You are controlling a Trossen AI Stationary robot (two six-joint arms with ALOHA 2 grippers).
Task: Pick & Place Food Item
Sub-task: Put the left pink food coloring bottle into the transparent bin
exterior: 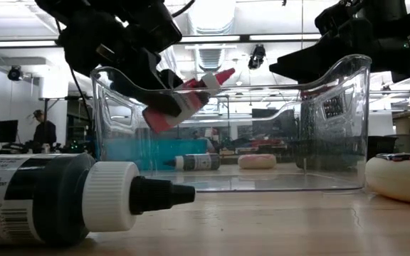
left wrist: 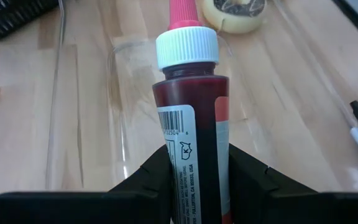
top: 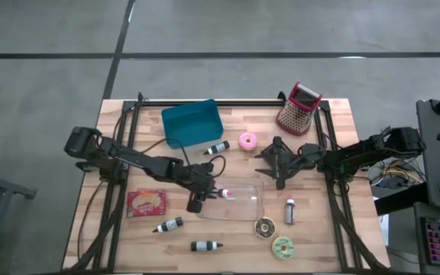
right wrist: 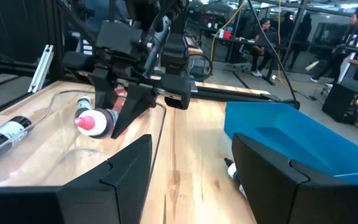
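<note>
High view: clear bin [top: 252, 210] btwn 2 arms.

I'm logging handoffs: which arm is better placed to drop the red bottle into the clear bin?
Left. The left gripper is already shut on the red bottle, tilted over the clear bin. The right gripper hangs open and empty beside the bin.

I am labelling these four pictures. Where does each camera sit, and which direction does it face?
High: overhead, facing down; both arms, clear bin.
Low: table height, facing level; left gripper with red bottle.
Left wrist: on the left arm; own fingers clamp the bottle.
Right wrist: on the right arm; own open gripper, blue tub.
All four share the bottle.
</note>
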